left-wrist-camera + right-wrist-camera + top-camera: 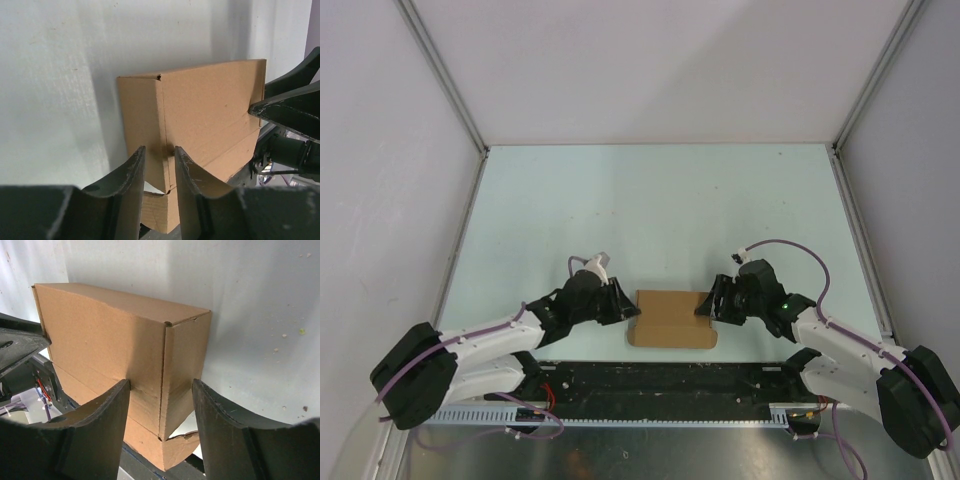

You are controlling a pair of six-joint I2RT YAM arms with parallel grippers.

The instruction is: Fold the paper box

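Observation:
The paper box (672, 318) is a brown cardboard box, its lid down but its front flap still sticking out, lying near the table's front edge between both arms. My left gripper (628, 310) is at its left end. In the left wrist view its jaws (158, 149) stand a narrow gap apart, astride the corner edge of the box (210, 110), with the tips against the cardboard. My right gripper (706, 306) is at the right end. There its jaws (161, 382) stand wide, straddling the corner of the box (100, 335). At both near corners a lower flap gapes slightly.
The pale green table (650, 210) is fenced by white walls with grey frame posts at the back corners. A black rail (660, 380) with cables runs along the near edge, just under the box. Each wrist view shows the other gripper's fingers past the box.

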